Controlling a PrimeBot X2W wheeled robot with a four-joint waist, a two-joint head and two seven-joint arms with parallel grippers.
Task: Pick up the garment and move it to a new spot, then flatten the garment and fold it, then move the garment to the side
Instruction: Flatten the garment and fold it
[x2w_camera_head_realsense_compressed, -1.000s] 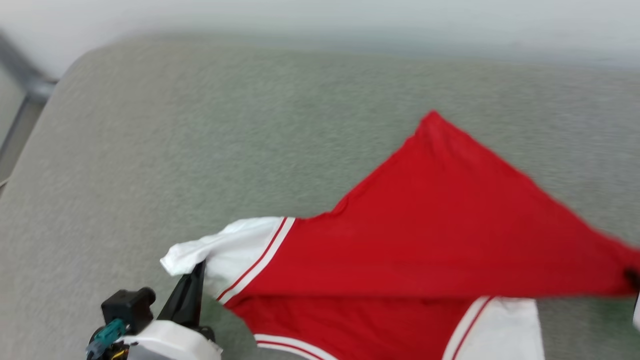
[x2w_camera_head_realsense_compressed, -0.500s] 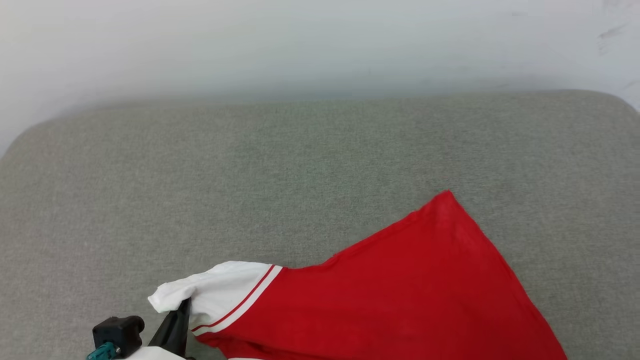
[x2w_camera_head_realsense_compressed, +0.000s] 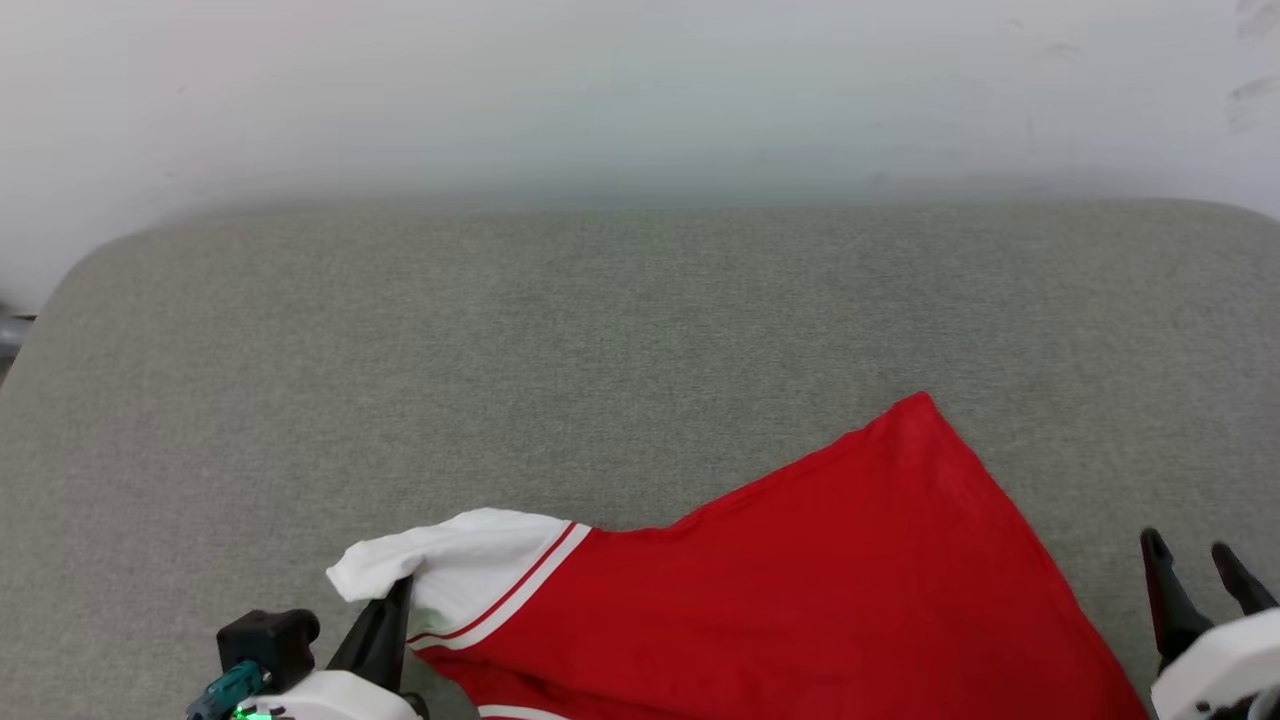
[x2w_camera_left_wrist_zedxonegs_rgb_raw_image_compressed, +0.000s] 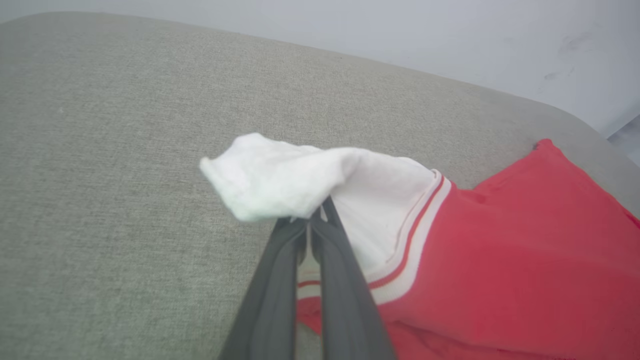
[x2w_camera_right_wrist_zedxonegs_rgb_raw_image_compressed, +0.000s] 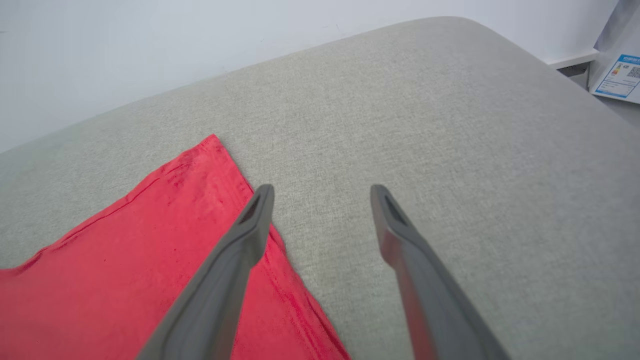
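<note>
Two hands: left hand (x2w_camera_head_realsense_compressed: 398, 590) clamped on the garment (x2w_camera_head_realsense_compressed: 800, 600) at seven o'clock; right hand (x2w_camera_head_realsense_compressed: 1195, 555) spread apart at four o'clock.

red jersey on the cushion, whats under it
The red jersey lies on the grey cushion, which shows all around it. Its white sleeve is pinched by the left gripper. Anything else beneath it is covered.

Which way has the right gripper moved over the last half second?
Yes: forward, up the head view. The right gripper, open, now stands over the cushion right of the garment's red edge; half a second ago that spot was bare.
</note>
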